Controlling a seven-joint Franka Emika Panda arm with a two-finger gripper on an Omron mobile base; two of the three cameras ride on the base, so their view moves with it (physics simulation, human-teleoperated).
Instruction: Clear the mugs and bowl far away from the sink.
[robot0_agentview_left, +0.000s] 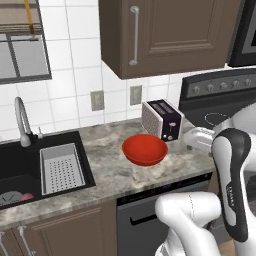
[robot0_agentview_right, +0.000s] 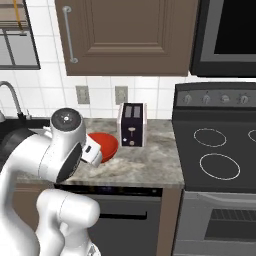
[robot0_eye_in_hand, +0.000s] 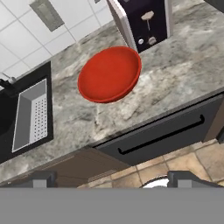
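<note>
Red and glossy, the bowl (robot0_agentview_left: 145, 149) sits mid-frame on the worktop (robot0_agentview_left: 110, 170), just beside the toaster (robot0_agentview_left: 163, 119) and well right of the sink (robot0_agentview_left: 20, 165). It looks stiff, light and slippery; its thin rim seems the best hold. The claw (robot0_eye_in_hand: 111, 183) hangs above, fingers apart, empty.

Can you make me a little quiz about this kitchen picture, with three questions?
1. True or false: the red bowl sits inside the sink.
2. What stands right behind the bowl on the counter: A) a kettle, B) a toaster, C) a pan?
3. Fill in: the grey tray in the sink is full of small ____.

Key: 1. False, it is on the counter. 2. B. 3. holes.
</note>
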